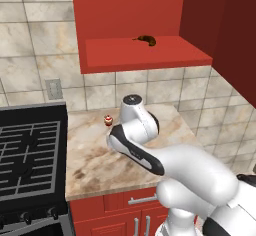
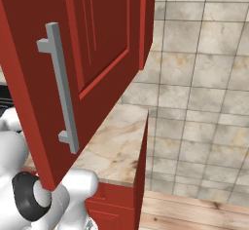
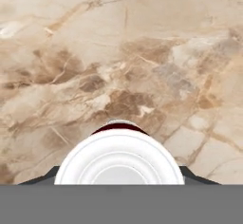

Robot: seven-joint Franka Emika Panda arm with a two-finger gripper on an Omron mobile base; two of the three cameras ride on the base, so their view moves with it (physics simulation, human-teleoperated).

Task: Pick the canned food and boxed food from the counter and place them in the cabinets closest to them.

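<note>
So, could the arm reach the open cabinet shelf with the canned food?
Probably yes: the cabinet door stands swung open, the shelf front is free, and just a small brown item lies on it. The canned food sits between the fingers.

Beige stone-tile wall [image 1: 150,87] behind a kitchen corner.
A grey wall outlet [image 1: 53,88] sits left of the arm, above a black gas stove [image 1: 30,155]; pale wooden plank floor [image 2: 194,212] lies to the right below.
</note>
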